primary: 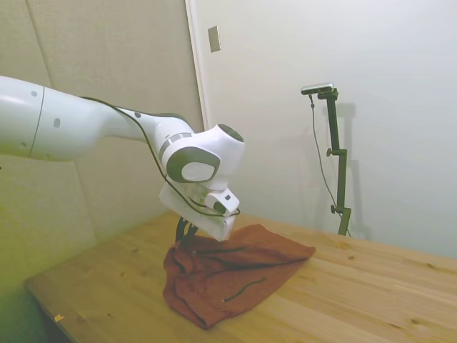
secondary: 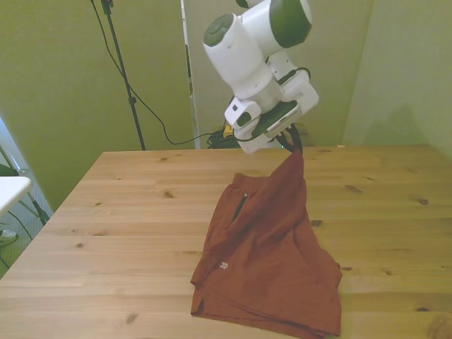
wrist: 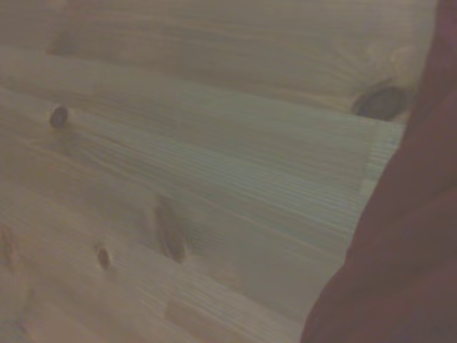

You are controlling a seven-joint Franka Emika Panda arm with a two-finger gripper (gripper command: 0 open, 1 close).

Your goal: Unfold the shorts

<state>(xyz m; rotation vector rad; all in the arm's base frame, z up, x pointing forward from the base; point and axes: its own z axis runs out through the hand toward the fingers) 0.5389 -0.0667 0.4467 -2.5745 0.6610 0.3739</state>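
Item: shorts (secondary: 272, 261), rust-brown soft cloth, lying on the wooden table (secondary: 127, 212) towards the front view's right, the near hem well short of the table's near edge. One far corner is drawn up off the wood into a peak; the rest trails down from it in a slack slope and lies flat in layers. Visible details: a dark pocket slit (secondary: 241, 205) on the upper panel and a small pale tag (secondary: 224, 265) near the lower hem. In the side view the cloth (primary: 228, 275) shows soft folds and a second dark slit, with one corner spread out away from the arm.

Handling, judged: light, limp and thin; it will drape and follow any pull without holding a shape, and layers may slide over each other or drag together. Not fragile. Best taken at a hem or corner, one layer only, so the fold opens and does not shift whole.

Gripper (secondary: 295, 147): dark fingers closed on the raised corner of the shorts, pinching the peak of cloth just under the white wrist housing. It touches nothing else.

Wrist view: blurred; bare wood with knots, and an edge of the brown cloth (wrist: 400, 257) hanging at one side.
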